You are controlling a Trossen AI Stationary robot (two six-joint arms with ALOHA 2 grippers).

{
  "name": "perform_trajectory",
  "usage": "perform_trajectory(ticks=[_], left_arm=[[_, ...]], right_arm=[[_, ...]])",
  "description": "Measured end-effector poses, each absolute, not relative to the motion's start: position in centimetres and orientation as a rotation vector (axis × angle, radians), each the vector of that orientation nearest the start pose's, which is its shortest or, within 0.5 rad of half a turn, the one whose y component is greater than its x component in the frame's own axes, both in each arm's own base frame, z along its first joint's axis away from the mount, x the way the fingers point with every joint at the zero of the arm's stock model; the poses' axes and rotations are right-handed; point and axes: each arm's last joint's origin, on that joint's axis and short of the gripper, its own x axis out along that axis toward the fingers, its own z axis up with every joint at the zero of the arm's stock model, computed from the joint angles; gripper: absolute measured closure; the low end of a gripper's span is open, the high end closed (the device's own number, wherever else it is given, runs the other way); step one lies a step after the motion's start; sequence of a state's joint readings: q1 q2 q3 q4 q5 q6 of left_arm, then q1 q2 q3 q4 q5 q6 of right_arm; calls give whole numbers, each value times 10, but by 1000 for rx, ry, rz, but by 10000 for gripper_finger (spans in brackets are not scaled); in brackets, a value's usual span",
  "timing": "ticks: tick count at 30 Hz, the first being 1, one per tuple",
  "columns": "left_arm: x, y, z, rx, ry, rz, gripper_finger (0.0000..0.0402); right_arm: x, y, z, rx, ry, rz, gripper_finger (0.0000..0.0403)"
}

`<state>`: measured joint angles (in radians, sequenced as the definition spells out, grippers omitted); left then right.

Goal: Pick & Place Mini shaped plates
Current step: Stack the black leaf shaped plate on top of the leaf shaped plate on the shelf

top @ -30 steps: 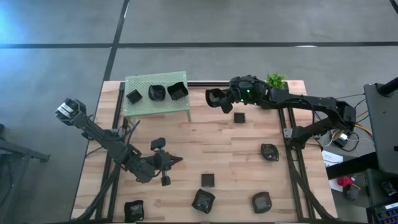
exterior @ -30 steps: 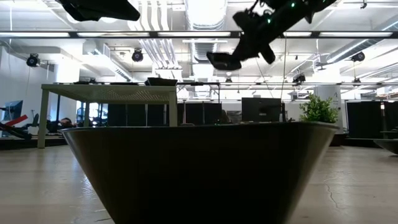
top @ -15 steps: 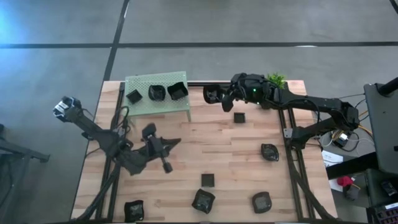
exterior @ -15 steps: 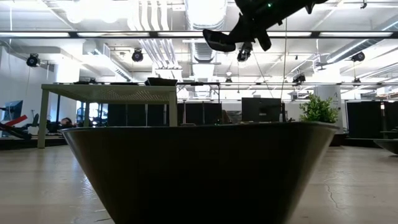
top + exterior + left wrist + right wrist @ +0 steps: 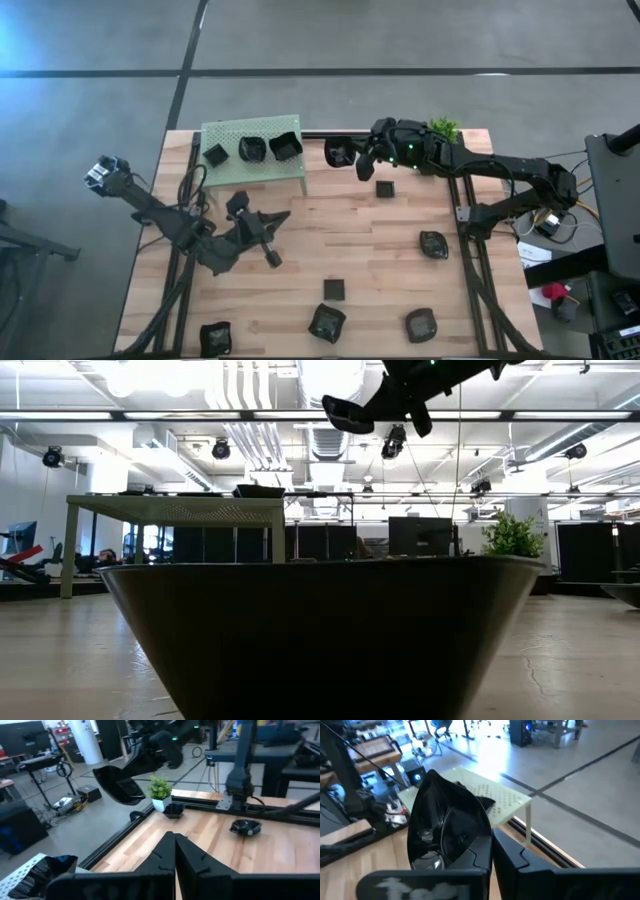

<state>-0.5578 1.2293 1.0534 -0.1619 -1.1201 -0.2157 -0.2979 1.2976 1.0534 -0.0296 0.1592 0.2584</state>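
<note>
Wooden table (image 5: 350, 240) boards carry the scattered black plates — a small square one (image 5: 385, 188) just below the right arm, others (image 5: 433, 244) toward the right edge and along the near side (image 5: 326, 322), and three on the green perforated platform (image 5: 225, 172) at the far left corner. Just right of that platform, the right gripper (image 5: 352, 155) hangs in the air with its fingers clamped on the rim of a rounded black plate (image 5: 338, 152), the dish jutting out past the fingertips toward the platform. Over the table's left half the left gripper (image 5: 275, 218) has its fingers pressed together on nothing — no plate touches it.
</note>
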Motion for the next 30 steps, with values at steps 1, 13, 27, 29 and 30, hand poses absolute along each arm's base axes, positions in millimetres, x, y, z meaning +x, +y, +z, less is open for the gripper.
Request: perform_trajectory(ticks=[1, 13, 27, 29, 30], left_arm=[[234, -113, 342, 55, 170, 583, 396], [247, -97, 342, 37, 155, 655, 328], [290, -72, 338, 59, 75, 683, 326], [293, -68, 338, 67, 68, 700, 326], [294, -66, 338, 65, 64, 707, 326]], right_arm=[[280, -89, 331, 269, 210, -480, 394], [286, -72, 336, 206, 179, -408, 394], [291, -58, 341, 135, 133, -349, 394], [290, -58, 340, 131, 136, -349, 394], [290, -58, 340, 130, 137, -349, 394]])
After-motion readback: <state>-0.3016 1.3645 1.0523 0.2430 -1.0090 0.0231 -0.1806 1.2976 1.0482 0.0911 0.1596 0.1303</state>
